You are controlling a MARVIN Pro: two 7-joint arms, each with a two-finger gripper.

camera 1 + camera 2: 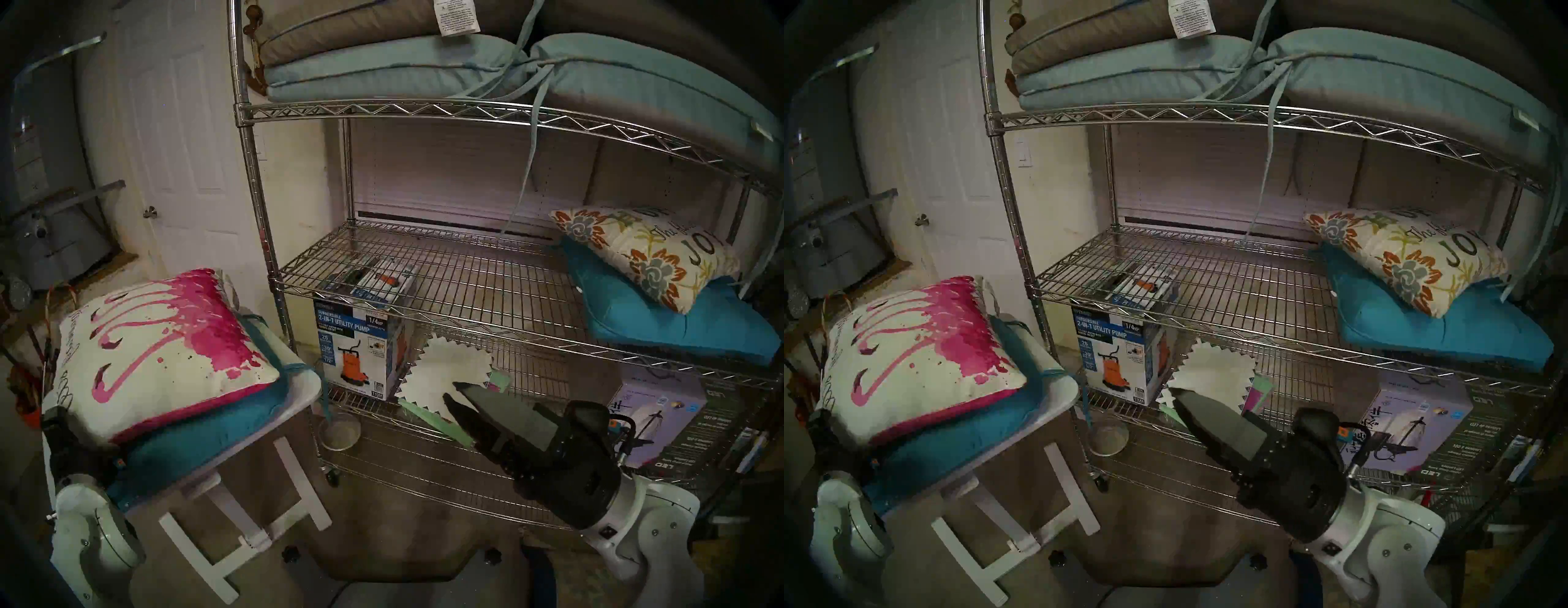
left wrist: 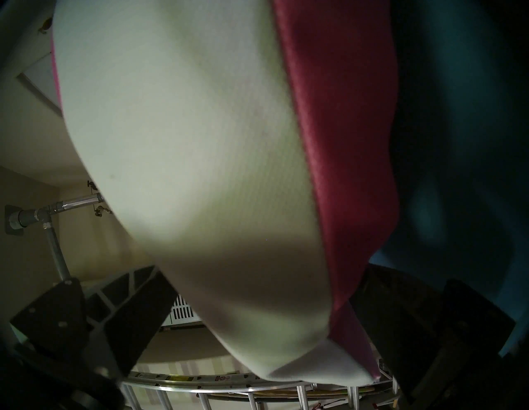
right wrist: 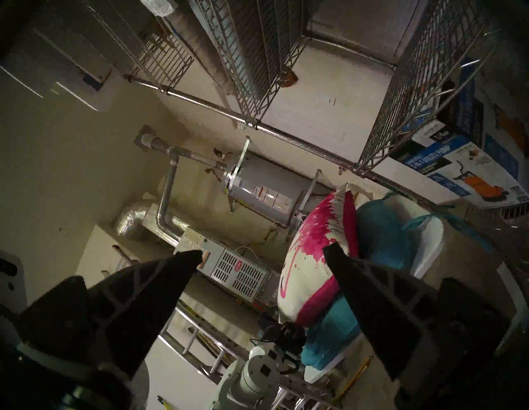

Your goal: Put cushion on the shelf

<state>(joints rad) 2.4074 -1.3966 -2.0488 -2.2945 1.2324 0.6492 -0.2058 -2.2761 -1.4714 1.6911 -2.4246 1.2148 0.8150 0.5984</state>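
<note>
Right pincer [image 1: 452,392], nearest the head camera, stands wide and empty before the shelf [image 1: 424,271]. Left pincer [image 2: 257,315] straddles, jaws wide, a corner of the pink-splashed cushion [image 1: 161,352] lying atop a teal cushion [image 1: 203,441] on the white table [image 1: 297,390].

L: white-and-pink splash-print square cushion [image 1: 161,352] atop teal flat cushion [image 1: 199,441], both on small white folding table [image 1: 305,384] | R of table: tall chrome wire shelf [image 1: 424,271] | mid tier far R: floral-print cushion [image 1: 645,254] on teal cushion [image 1: 679,327] | bottom tier L: utility-pump cardboard box [image 1: 360,344]
</note>
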